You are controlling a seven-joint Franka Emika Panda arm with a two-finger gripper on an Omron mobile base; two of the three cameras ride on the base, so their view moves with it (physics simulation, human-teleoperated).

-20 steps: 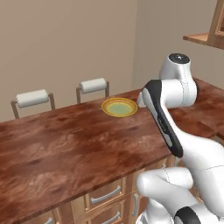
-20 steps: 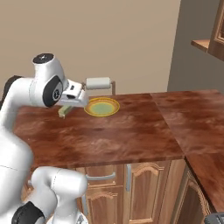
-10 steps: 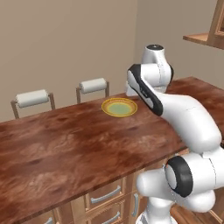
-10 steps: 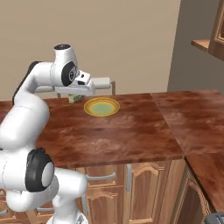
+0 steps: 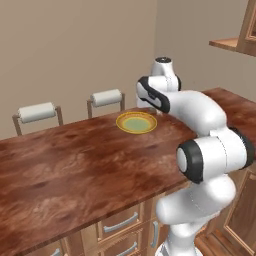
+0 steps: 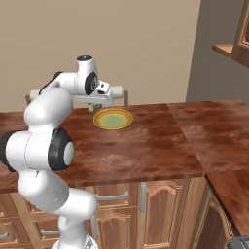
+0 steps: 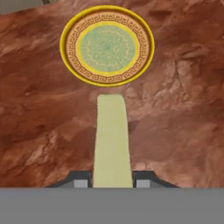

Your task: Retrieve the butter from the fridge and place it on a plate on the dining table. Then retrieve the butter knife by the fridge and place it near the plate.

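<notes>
**Butter in grip, short of plate**

Butter [image 7: 112, 140]: pale stick, clamped at its near end between the gripper [image 7: 112, 179] fingers, its far end pointing at the plate [image 7: 107, 45] on the table [image 7: 183, 109]. Likely light, soft and greasy; hold by the long flat sides, gently. Gripper hangs above the table just beside the plate.

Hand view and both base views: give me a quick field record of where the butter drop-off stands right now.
butter: pale-yellow stick held between the fingers, pointing toward the plate
plate: yellow rim, green centre, nothing on it, ahead of the stick
gripper: above the table beside the plate's edge, not yet over its centre
dining table: reddish-brown wood top, carries the plate
stools: two cushioned backs behind the table
step status: butter not yet placed
</notes>
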